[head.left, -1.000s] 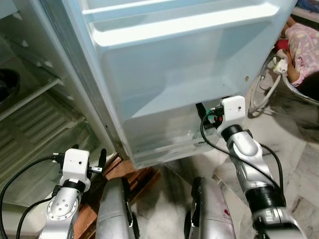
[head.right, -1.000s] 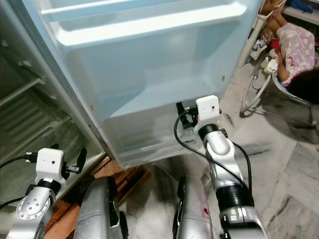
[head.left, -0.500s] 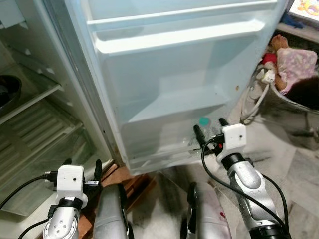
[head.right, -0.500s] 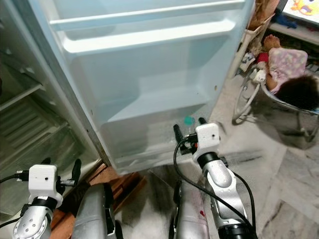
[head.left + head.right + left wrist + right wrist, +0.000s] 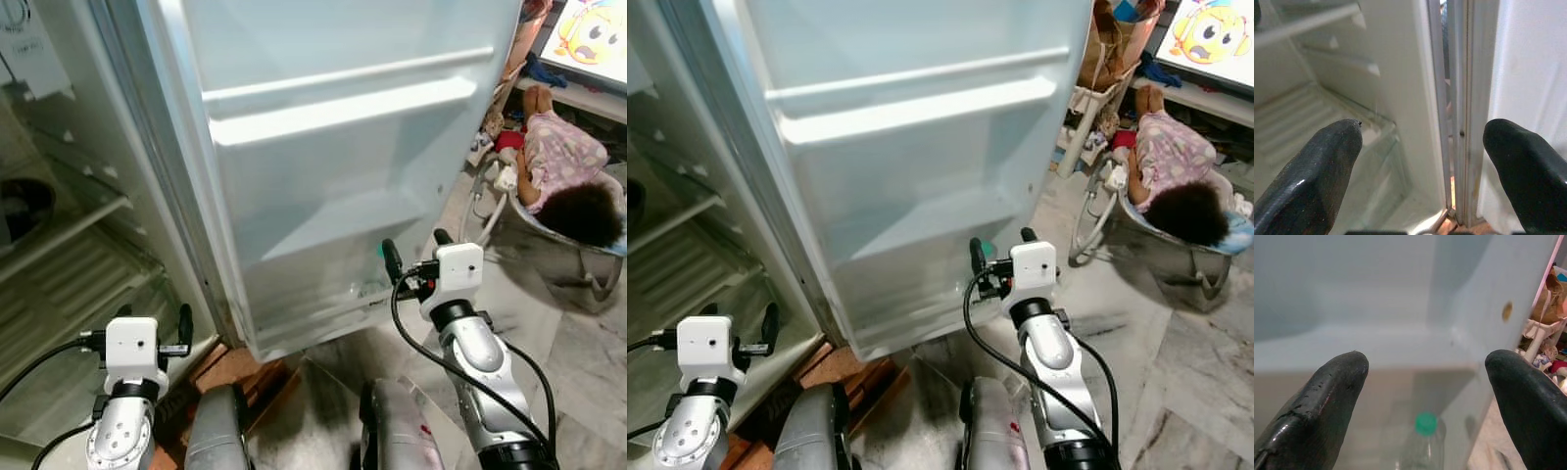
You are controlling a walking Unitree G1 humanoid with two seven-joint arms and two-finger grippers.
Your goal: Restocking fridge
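Your fridge door [image 5: 333,186] stands swung open directly ahead, its pale inner face and moulded door shelves toward you. A clear plastic bottle with a green cap [image 5: 1422,445] stands upright in the lowest door bin [image 5: 323,294], toward the bin's right end; in the head views you see little more than the cap behind the bin's translucent front.

Your right gripper [image 5: 411,253] is raised just in front of that bin, fingers spread wide and grasping nothing. The right wrist view shows the bottle beyond the two fingertips [image 5: 1327,396], apart from both.

Your left gripper [image 5: 1420,161] sits low on the left, near the hinge side of the door, also released and empty. It faces the fridge interior [image 5: 59,245], where wire and glass shelves are visible.

On the right, a person in a pink patterned garment [image 5: 563,166] lies in a bouncer seat [image 5: 578,269] on the marble floor [image 5: 578,343]. A picture with a yellow emoji face [image 5: 593,34] sits at far right.
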